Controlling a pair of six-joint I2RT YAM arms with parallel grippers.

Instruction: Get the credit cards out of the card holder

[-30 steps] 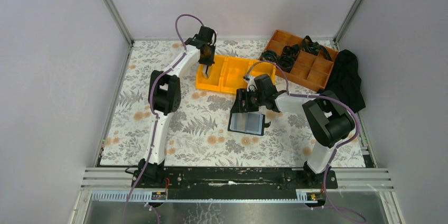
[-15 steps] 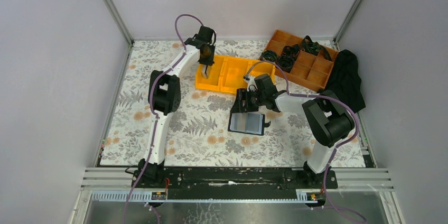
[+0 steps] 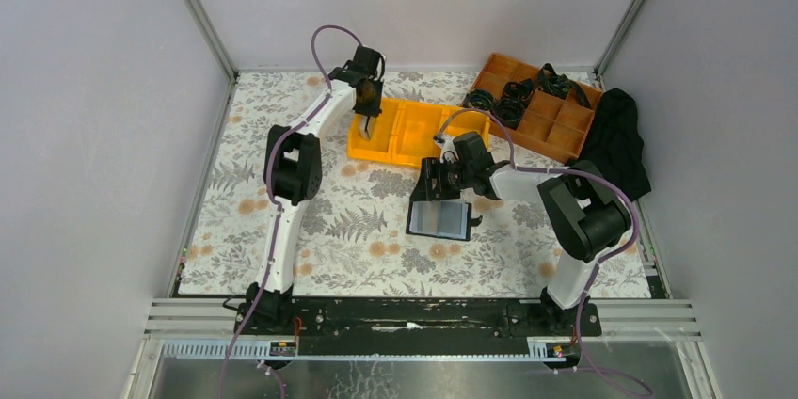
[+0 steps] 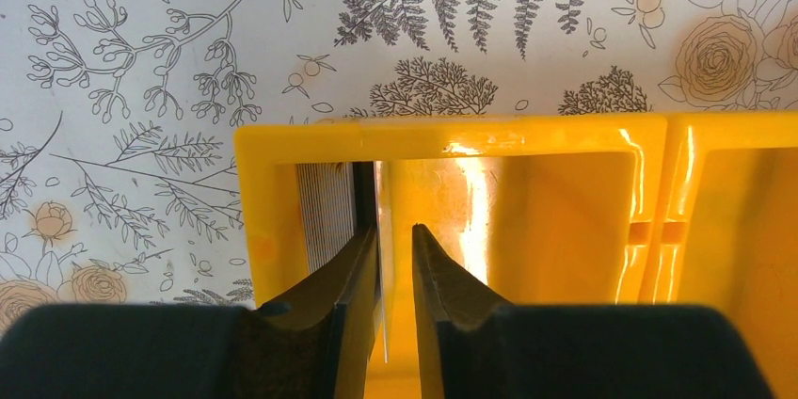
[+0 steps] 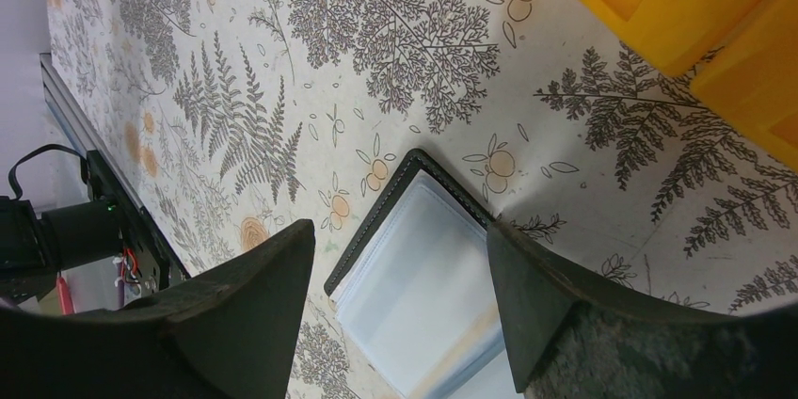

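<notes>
Top external: left tool (image 3: 369, 123) hangs nose-down in the left compartment of the yellow bin (image 3: 421, 142). Right tool (image 3: 438, 184) sits over the far edge of the card holder (image 3: 439, 219), which lies open on the worktop (image 3: 311, 230), just near of the bin. Neither tool's gap is readable here.

Left wrist: left tool (image 4: 395, 230) has its jaws a narrow way apart. One credit card (image 4: 379, 201) stands edge-on in the gap against the left jaw, with yellow showing between it and the right jaw, so it is not clamped. More pale cards (image 4: 325, 211) lean on the bin wall (image 4: 452, 126).

Right wrist: right tool (image 5: 400, 230) is spread wide and empty, straddling the holder's (image 5: 423, 286) clear sleeves. Whether cards remain inside, cannot tell.

Step, as judged: dropping a card off in the bin. Next calls for a straight lift clear of the card, then back to the holder.
</notes>
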